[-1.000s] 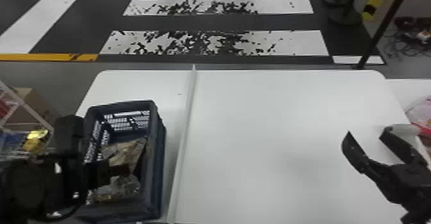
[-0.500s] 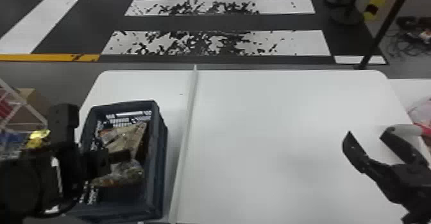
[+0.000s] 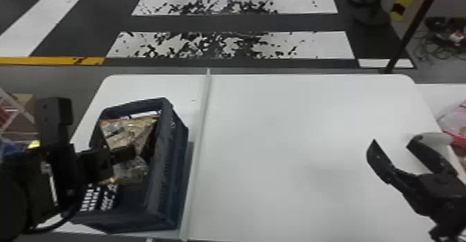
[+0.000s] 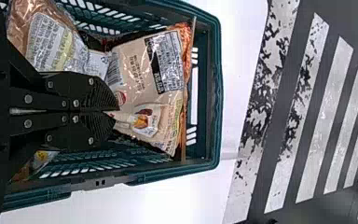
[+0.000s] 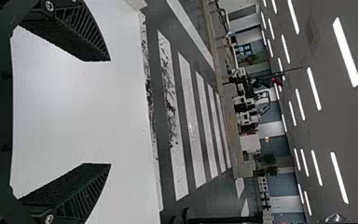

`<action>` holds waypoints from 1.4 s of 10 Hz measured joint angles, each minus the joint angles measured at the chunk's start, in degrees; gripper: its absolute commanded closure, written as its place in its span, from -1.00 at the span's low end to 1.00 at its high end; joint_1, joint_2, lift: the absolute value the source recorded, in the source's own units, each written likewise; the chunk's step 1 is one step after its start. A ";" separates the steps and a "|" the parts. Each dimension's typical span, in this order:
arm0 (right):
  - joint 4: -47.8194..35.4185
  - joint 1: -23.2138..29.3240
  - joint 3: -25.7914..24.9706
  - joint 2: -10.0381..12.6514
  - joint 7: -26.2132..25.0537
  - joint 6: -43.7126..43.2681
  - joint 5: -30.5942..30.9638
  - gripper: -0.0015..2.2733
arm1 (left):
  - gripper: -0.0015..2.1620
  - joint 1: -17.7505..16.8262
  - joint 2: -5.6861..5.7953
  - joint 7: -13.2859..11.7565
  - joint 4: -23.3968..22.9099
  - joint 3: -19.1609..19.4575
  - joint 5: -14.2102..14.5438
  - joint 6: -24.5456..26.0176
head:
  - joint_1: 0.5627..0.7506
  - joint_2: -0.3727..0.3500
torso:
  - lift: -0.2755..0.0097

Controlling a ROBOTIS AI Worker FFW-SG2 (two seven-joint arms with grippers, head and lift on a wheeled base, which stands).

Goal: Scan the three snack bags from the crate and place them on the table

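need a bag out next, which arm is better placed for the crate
Left, I'd say. The left gripper is at the crate, its closed tips right by a snack bag. The right gripper is open over the table's right side, well away.

Looks like a large indoor test hall or robotics lab, hard to pin down exactly. Has broad white stripes [image 3: 319,45], like a pedestrian crossing, on a dark floor [image 3: 242,22] beyond the white table [image 3: 294,120]. Includes a black-and-yellow post [image 3: 404,0] and tangled cables [image 3: 423,50] in the head view. Opens out, in the right wrist view, to strip lights [image 5: 347,51] in rows on a grey ceiling [image 5: 326,126], white-and-black equipment [image 5: 247,107] and green plants [image 5: 268,158].
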 measured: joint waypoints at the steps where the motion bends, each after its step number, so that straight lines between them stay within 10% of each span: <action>1: 0.04 -0.10 0.05 0.03 0.01 0.34 -0.01 -0.93 | 0.91 0.38 -0.01 0.05 -0.38 0.26 -0.16 0.09 | 0.41 0.26 | 0.50; 9: -0.13 -0.51 0.40 0.43 -0.26 1.24 0.43 -0.93 | 0.91 1.76 -0.01 -0.28 -2.56 2.48 -0.46 -0.72 | 0.41 0.35 | 0.50; 14: -0.44 -0.06 0.02 0.44 -0.26 1.23 0.09 -0.93 | 0.94 4.47 -0.31 1.02 -0.05 -1.19 -7.77 -8.73 | 0.41 0.41 | 0.50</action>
